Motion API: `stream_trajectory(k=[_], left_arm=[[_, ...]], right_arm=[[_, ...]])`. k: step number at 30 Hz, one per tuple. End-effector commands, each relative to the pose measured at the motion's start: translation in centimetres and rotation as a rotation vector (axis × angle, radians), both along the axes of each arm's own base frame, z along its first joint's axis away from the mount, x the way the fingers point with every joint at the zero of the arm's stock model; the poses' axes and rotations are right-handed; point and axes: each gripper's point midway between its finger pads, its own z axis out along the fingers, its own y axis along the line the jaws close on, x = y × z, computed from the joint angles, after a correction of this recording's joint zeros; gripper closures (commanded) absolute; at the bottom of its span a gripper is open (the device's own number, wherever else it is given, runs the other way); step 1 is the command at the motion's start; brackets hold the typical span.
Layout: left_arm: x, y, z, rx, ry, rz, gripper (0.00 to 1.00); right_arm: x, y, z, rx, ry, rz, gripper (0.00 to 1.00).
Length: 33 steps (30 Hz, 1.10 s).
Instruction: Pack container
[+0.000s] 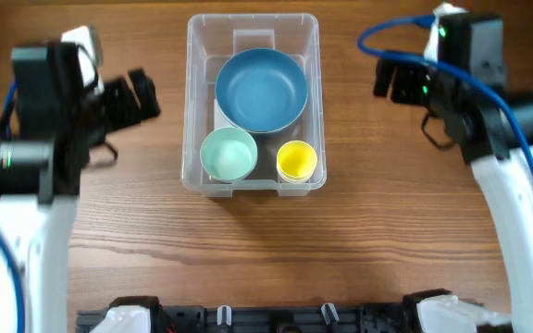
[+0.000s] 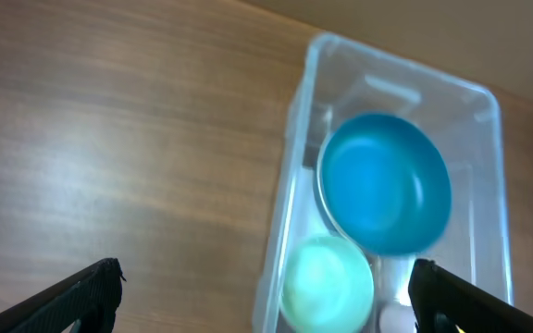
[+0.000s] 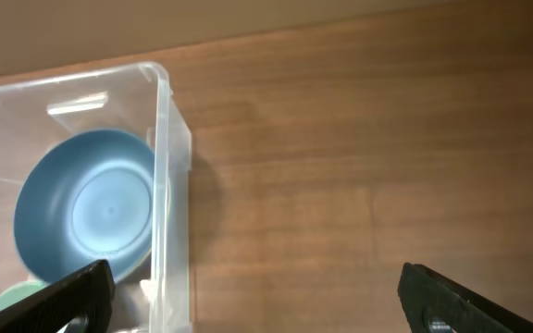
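The clear plastic container (image 1: 195, 102) stands at the middle back of the table. Inside it sit a large blue bowl (image 1: 261, 89), a mint green bowl (image 1: 229, 154) and a small yellow cup (image 1: 296, 160). My left gripper (image 1: 140, 100) is open and empty, left of the container and apart from it. My right gripper (image 1: 391, 80) is open and empty, right of it. The left wrist view shows the container (image 2: 290, 176), the blue bowl (image 2: 384, 182) and the green bowl (image 2: 328, 282). The right wrist view shows the container's wall (image 3: 169, 185) and the blue bowl (image 3: 86, 215).
The wooden table (image 1: 266, 250) stretches in front of the container. A black rail with fittings (image 1: 276, 319) runs along the near edge. Blue cables (image 1: 391, 32) loop off the right arm.
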Motion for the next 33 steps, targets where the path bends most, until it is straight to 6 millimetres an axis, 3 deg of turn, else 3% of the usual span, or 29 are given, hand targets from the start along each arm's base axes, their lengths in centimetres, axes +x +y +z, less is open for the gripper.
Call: stream_trajectory(k=[1,7,13,33], left_arm=[[-4.2,-0.8,-1.2,-0.003,-0.031,-0.063,0.00],[-10.8,-0.5,-2.3,-0.004,-0.146,-0.047,0.00],[-14.0,0.9,-5.7,-0.006,-0.121,0.058,0.00],[-14.3,0.9,-6.5,-0.004,-0.084,0.058,0.00]], right_arm=[[-4.0,-1.0,-0.4,0.013,-0.024,-0.029,0.00],[-10.6,-2.2,-1.7,0.025,-0.097,-0.027,0.00],[-15.3,-3.0,-3.5,0.037,-0.157,-0.028,0.00],[-15.8,-3.1,-4.4,0.033,-0.128,-0.029,0.00]])
